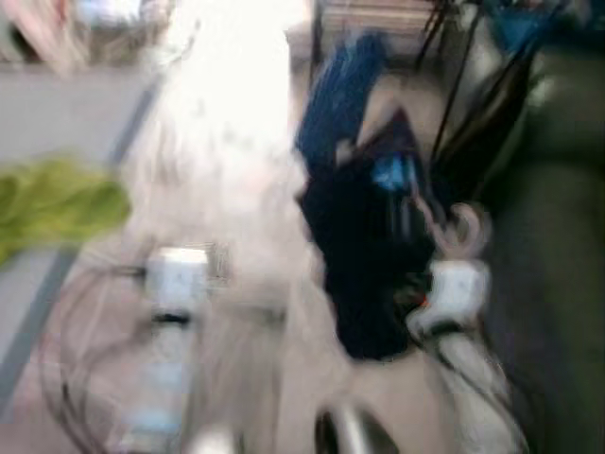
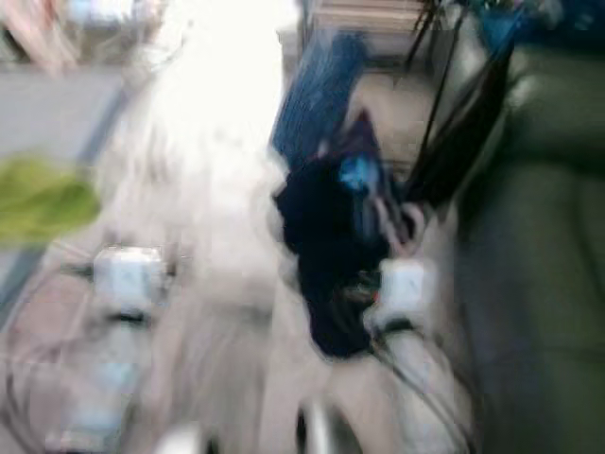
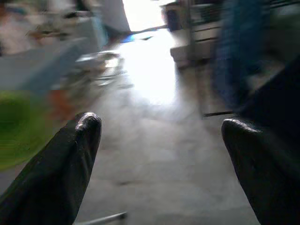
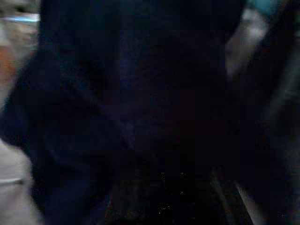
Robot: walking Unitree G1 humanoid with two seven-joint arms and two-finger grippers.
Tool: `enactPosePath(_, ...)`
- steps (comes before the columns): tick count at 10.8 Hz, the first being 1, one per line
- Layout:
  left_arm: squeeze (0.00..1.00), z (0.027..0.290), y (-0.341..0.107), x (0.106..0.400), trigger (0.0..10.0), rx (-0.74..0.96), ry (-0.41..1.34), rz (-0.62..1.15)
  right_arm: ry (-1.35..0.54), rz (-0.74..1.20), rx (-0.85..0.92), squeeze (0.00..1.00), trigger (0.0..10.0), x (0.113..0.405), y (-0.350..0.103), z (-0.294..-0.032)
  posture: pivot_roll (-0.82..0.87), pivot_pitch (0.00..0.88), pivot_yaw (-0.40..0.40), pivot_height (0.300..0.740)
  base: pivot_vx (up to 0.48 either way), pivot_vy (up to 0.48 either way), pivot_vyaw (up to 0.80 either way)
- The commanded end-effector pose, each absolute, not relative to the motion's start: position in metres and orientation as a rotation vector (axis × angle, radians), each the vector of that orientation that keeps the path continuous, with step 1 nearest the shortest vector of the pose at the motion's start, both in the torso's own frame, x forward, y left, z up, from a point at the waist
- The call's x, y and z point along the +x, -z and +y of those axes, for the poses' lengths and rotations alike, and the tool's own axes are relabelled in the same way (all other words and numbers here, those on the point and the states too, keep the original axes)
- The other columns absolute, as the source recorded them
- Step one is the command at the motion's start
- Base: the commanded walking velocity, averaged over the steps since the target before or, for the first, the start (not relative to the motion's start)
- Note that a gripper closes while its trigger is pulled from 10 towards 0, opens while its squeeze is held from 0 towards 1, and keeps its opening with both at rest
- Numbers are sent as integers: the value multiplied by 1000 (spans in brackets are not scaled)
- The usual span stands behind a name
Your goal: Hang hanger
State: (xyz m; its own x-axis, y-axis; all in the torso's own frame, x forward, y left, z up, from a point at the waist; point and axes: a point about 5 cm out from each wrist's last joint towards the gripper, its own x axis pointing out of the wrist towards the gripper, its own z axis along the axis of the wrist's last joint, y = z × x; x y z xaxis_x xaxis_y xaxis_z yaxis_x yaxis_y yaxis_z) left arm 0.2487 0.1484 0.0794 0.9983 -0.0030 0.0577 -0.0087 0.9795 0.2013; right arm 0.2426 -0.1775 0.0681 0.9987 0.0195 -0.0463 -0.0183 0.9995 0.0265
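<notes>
Every view is smeared by motion. A dark navy garment point(image 1: 364, 260) hangs in the middle of the scene, with a pale curved hook shape point(image 1: 465, 230) at its right side that may be the hanger. My right arm point(image 1: 456, 288) reaches up to the garment's right edge; its gripper is lost in blur and dark cloth. Close dark navy fabric point(image 4: 140, 112) fills the right wrist view. My left arm point(image 1: 176, 276) is raised at the left. My left gripper point(image 3: 161, 125) is open over bare floor, with nothing between its fingers point(image 3: 82, 140).
A blue cloth point(image 1: 340, 90) hangs behind the navy garment. Thin black rods point(image 1: 473, 85) stand at the upper right. A dark green sofa point(image 1: 558, 189) lines the right side. A green object point(image 1: 52, 203) lies at the left. Bright glare covers the floor point(image 1: 236, 76) ahead.
</notes>
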Motion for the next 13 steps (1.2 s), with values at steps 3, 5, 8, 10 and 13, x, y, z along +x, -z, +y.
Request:
enactPosePath(3, 0, 160, -80, 250, 10000, 229, -27, -60, -29, 2, 23, 0, 10000, 248, -76, -172, -14, 164, -27, 740, 480, 0, -800)
enactPosePath(5, 0, 159, -81, 253, 10000, 221, -70, -61, -26, -10, 14, 0, 10000, 252, -77, -174, -11, 160, -26, 740, 240, 0, 0)
enactPosePath(8, 0, 161, -82, 257, 10000, 245, -70, -56, -33, -12, 26, 0, 10000, 255, -74, -167, -8, 156, 24, 740, 0, 0, 0)
enactPosePath(10, 0, 163, -84, 260, 10000, 247, -87, -62, -138, -12, -17, 0, 10000, 252, -73, -157, -14, 163, 7, 740, 142, 193, 238)
enactPosePath(13, 0, 160, -81, 255, 10000, 239, -94, -50, -184, 15, -19, 0, 10000, 256, -71, -153, -4, 172, -17, 740, 306, 367, 0)
